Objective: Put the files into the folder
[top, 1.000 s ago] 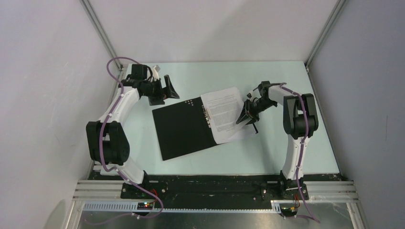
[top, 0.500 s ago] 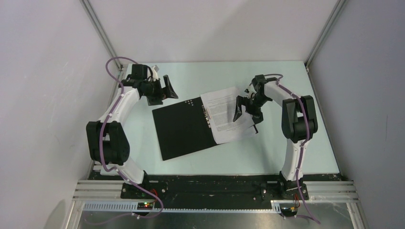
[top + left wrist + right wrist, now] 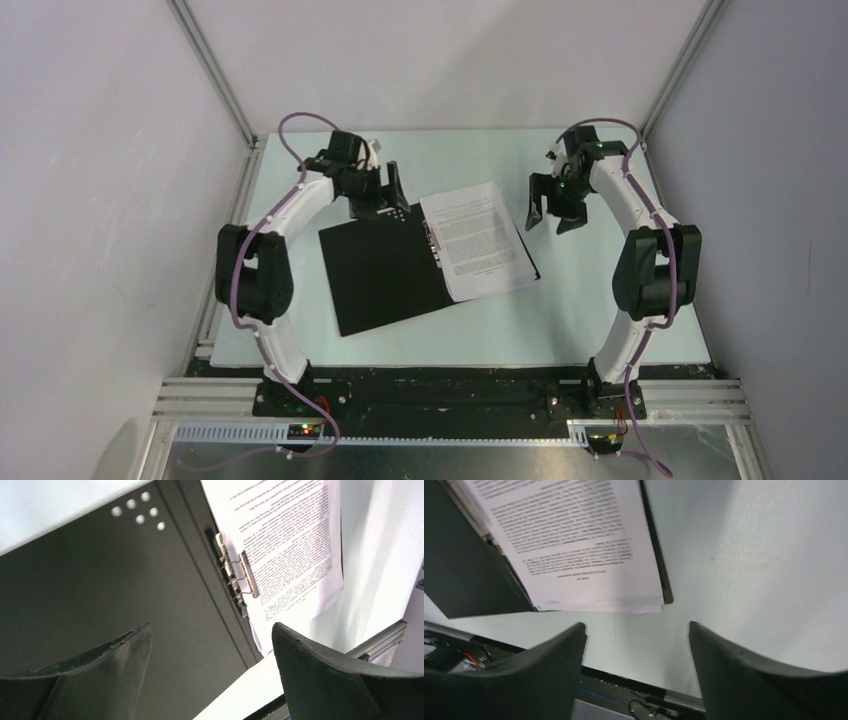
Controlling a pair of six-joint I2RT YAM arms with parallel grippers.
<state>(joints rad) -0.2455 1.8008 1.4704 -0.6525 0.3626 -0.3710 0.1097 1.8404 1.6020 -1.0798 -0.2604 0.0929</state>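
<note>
The files [image 3: 478,240] lie on the open folder [image 3: 385,270]; left claw [image 3: 385,200] and right claw [image 3: 552,215] gape empty.

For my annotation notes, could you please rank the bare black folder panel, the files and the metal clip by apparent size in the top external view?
1. bare black folder panel, largest.
2. files, slightly smaller, nearly alike.
3. metal clip, far the smallest.

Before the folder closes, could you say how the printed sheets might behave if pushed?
The printed sheets look thin, so they would probably flop if lifted by an edge. Their edges look slightly fanned, so a push may shuffle them apart.
</note>
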